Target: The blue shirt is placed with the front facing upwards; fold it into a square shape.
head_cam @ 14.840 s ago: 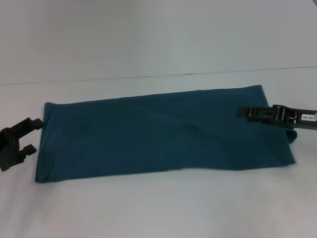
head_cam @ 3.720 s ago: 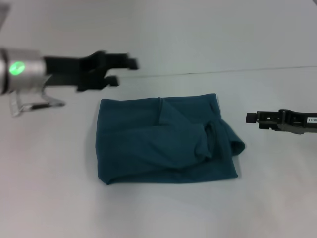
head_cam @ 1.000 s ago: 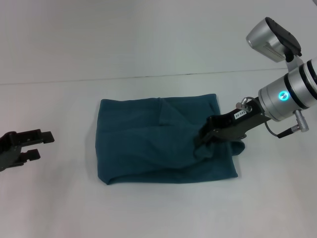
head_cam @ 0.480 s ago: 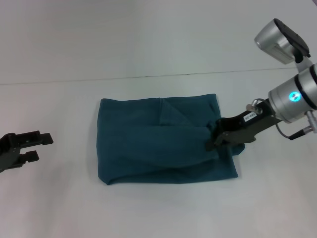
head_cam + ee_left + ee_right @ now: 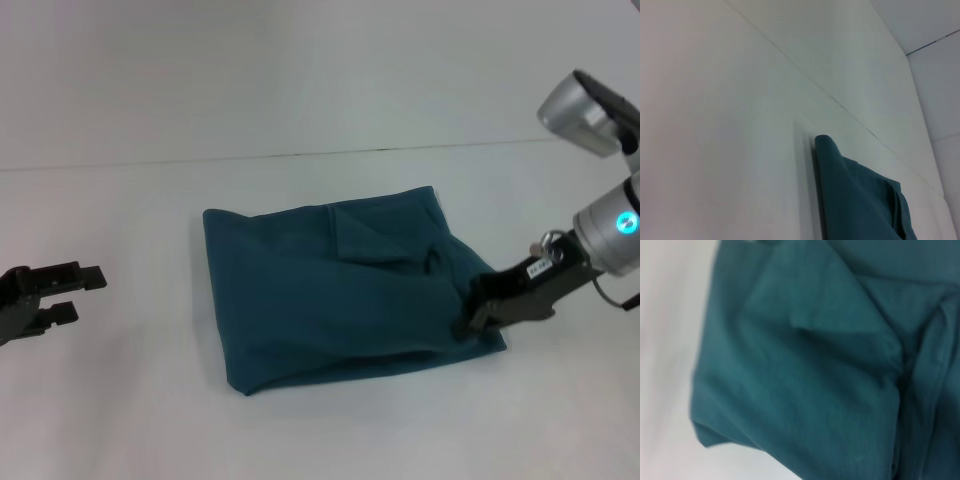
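Note:
The blue shirt (image 5: 340, 290) lies folded into a rough rectangle on the white table (image 5: 120, 400), with creases and a folded flap on its top layer. No lettering shows on the shirt. My right gripper (image 5: 468, 324) is at the shirt's near right corner, shut on the cloth there. The shirt fills the right wrist view (image 5: 815, 380). My left gripper (image 5: 78, 293) is open and empty, well to the left of the shirt, low over the table. The left wrist view shows one corner of the shirt (image 5: 855, 200).
The white table's far edge (image 5: 300, 155) runs across the head view, with a pale wall behind it. Bare table surface surrounds the shirt on all sides.
My right gripper has moved right and toward me, dragging the shirt's right side with it. The shirt has shifted and turned slightly and its bunched corner is flatter. The left gripper has stayed still.

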Robot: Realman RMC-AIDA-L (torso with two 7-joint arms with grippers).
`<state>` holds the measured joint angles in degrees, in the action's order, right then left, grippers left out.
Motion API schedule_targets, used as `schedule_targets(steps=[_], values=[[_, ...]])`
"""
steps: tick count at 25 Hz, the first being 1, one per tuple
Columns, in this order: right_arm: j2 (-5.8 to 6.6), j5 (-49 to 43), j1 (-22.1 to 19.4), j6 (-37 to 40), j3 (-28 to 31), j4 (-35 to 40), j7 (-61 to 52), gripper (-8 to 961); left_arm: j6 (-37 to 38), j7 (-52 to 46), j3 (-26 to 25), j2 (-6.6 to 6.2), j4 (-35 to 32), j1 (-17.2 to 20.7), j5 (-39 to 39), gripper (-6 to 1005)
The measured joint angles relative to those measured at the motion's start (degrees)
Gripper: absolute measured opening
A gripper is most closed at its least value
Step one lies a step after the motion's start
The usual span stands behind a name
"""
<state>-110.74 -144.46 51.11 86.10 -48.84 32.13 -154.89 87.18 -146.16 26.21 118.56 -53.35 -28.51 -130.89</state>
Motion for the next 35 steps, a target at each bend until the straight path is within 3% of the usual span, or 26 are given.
schedule_targets(steps=[9, 18, 24, 30, 33, 35], values=[[-1.52, -6.1, 1.4, -4.5, -0.6, -2.0, -2.1, 17, -0.5, 0.0, -0.2, 0.17, 0.0, -0.1, 0.1, 753], [-1.77, -7.2, 2.0, -5.6, -0.6, -0.6, -3.8, 29, -0.6, 0.0, -0.3, 0.18, 0.1, 0.0, 0.1, 753], [-1.76, -7.7, 1.3, -4.9, -0.4, 5.1, -5.3, 208, -0.6, 0.0, -0.4, 0.18, 0.1, 0.2, 0.3, 753], [-2.06, -2.6, 0.5, -5.1, -0.2, 12.6, -3.5, 314, -0.6, -0.2, -0.4, 0.07, -0.2, 0.2, 0.5, 753], [-3.14, -1.2, 1.5, -7.6, -0.6, 12.6, 0.4, 312, -0.6, -0.3, -0.4, -0.04, -0.3, 0.1, 1.3, 754], [-4.53, -1.5, 2.3, -9.7, -1.1, 12.4, 2.7, 312, -0.6, -0.3, -0.5, -0.12, -0.3, 0.2, 1.8, 754]])
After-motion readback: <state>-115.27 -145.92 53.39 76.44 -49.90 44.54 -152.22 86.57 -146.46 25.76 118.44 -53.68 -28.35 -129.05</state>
